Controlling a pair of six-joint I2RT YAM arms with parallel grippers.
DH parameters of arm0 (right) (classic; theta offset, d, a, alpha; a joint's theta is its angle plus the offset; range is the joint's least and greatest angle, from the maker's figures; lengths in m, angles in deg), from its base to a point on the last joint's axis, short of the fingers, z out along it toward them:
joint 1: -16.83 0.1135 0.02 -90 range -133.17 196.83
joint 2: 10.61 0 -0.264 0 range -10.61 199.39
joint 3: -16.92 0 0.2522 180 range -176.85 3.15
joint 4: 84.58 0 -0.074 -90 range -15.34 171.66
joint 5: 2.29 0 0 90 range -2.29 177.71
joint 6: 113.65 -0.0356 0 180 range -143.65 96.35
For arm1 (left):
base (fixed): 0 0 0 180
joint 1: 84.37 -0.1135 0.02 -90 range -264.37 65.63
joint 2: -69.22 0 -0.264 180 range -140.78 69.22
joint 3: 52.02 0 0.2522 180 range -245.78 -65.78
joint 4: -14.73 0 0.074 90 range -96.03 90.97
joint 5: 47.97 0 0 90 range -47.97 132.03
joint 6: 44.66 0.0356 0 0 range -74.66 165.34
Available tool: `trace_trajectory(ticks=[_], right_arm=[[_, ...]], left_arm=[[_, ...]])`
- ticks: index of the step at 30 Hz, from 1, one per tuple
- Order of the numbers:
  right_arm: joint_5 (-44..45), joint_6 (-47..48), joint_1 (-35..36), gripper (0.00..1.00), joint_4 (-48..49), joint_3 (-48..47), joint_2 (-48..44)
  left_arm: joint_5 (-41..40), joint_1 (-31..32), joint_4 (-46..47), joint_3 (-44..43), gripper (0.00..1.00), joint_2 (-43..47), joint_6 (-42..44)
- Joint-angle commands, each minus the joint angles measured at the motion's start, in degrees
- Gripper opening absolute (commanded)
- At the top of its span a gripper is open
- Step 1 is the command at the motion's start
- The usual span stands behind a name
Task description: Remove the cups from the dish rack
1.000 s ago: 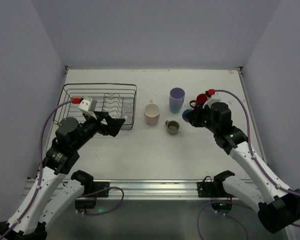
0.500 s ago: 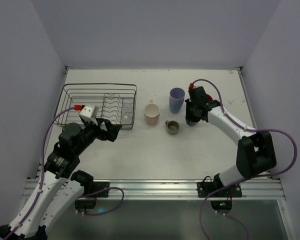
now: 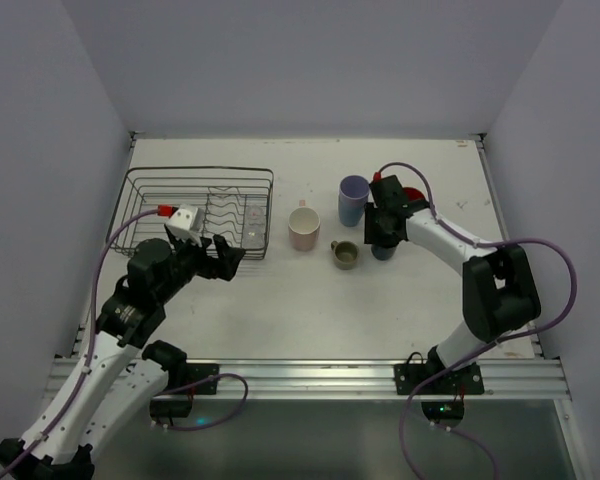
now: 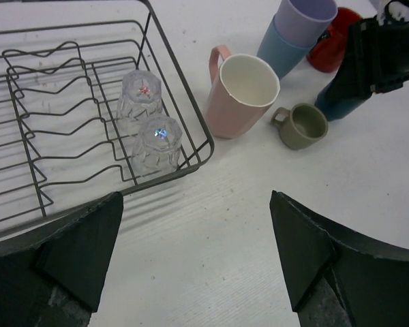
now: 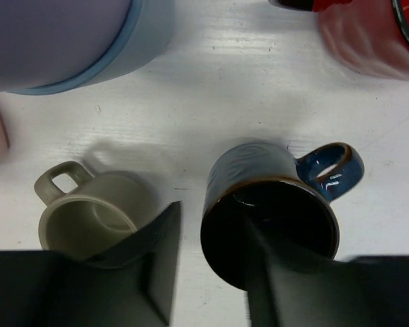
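Observation:
The black wire dish rack (image 3: pixel 200 171) (image 4: pixel 178 76) holds two clear upturned glass cups (image 4: pixel 142 101) (image 4: pixel 160 142) near its right end. My left gripper (image 3: pixel 224 258) (image 4: pixel 195 197) hangs open over bare table in front of the rack. To the right stand a pale pink cup (image 3: pixel 303 228) (image 4: pixel 242 95), a lavender tumbler (image 3: pixel 353 198) (image 4: pixel 303 17), a red mug (image 3: pixel 412 195) (image 5: pixel 368 34) and an olive mug (image 3: pixel 345 255) (image 5: pixel 88 218). My right gripper (image 3: pixel 382 235) (image 5: pixel 211 218) is open over the small blue mug (image 5: pixel 273 197). One finger reaches inside it, and the other stands clear of its wall.
The lavender tumbler sits nested in a light blue cup (image 4: pixel 279 51). The olive mug stands just left of the blue mug, and the red mug is close behind it. Grey walls close in the table on the left, back and right.
My right arm swung in beside the lavender tumbler and set the blue mug down next to the olive mug, then its jaws opened. The left gripper shifted only slightly.

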Motion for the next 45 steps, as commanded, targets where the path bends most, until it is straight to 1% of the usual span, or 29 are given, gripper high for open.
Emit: trace_trajectory(ticks=[1, 3, 4, 6, 7, 10, 12, 14, 15, 16, 18, 20, 24, 29, 39, 40, 44, 45], right_arm=[[1.8, 0.4, 0.7, 0.47, 1.2, -0.3, -5.8], [1.0, 0.5, 0.7, 0.55, 1.5, 0.8, -8.7], [0.6, 0.5, 0.7, 0.59, 1.8, 1.2, -11.6], [-1.1, 0.5, 0.7, 0.61, 2.4, 2.8, -14.7], [-1.7, 0.5, 0.8, 0.61, 3.4, 3.5, -18.0], [-3.8, 0.1, 0.8, 0.59, 6.1, 7.0, -22.8], [-6.6, -0.5, 0.8, 0.55, 9.4, 10.4, -27.9], [-8.8, -1.1, 0.9, 0.51, 12.2, 14.6, -33.1], [-9.7, -1.3, 1.0, 0.49, 13.4, 15.9, -34.6], [-11.4, -1.6, 1.0, 0.47, 15.7, 17.1, -36.0], [-12.8, -2.1, 0.9, 0.45, 17.8, 19.7, -39.6], [-14.9, -2.7, 0.9, 0.44, 18.9, 21.3, -42.2], [-16.6, -3.4, 1.0, 0.43, 21.4, 23.0, -45.0], [-19.2, -4.0, 1.0, 0.43, 22.5, 24.0, -45.5], [-20.2, -4.1, 1.0, 0.43, 23.2, 24.6, -46.7], [-20.4, -4.1, 1.1, 0.43, 23.2, 24.7, -46.7], [-20.7, -4.2, 1.1, 0.43, 23.3, 24.7, -46.5], [-20.7, -4.3, 1.1, 0.43, 23.3, 24.7, -46.5]], left_arm=[[-0.5, -0.1, 0.5, -1.1, 0.9, -3.5, 0.3], [-0.2, -0.1, 0.3, -2.4, 0.85, -6.0, -0.3], [0.1, -0.1, 0.3, -3.0, 0.82, -6.8, -1.3], [0.3, -0.1, 0.4, -4.7, 0.77, -9.7, -2.2], [-0.4, -0.1, 0.5, -5.5, 0.76, -10.9, -3.0], [-2.2, -0.1, 1.0, -8.5, 0.72, -15.5, -4.6], [-3.3, 0.3, 1.5, -10.2, 0.68, -19.4, -5.2], [-6.3, 0.6, 1.7, -11.8, 0.66, -22.1, -5.7], [-7.3, 1.3, 1.7, -12.2, 0.66, -24.9, -5.8], [-9.7, 1.7, 1.9, -12.7, 0.66, -26.2, -5.9], [-11.4, 2.4, 2.3, -14.0, 0.66, -30.1, -5.9], [-13.5, 2.8, 2.5, -15.0, 0.66, -33.6, -5.9], [-15.4, 3.3, 4.0, -15.8, 0.66, -38.5, -6.3], [-16.9, 4.8, 4.7, -17.6, 0.66, -44.7, -6.5], [-22.1, 5.6, 5.8, -19.8, 0.64, -52.1, -5.8], [-22.6, 5.6, 6.0, -19.7, 0.63, -52.5, -5.7], [-22.7, 5.6, 7.3, -19.7, 0.46, -54.6, -5.7], [-22.7, 5.6, 7.6, -19.7, 0.44, -54.8, -5.7]])
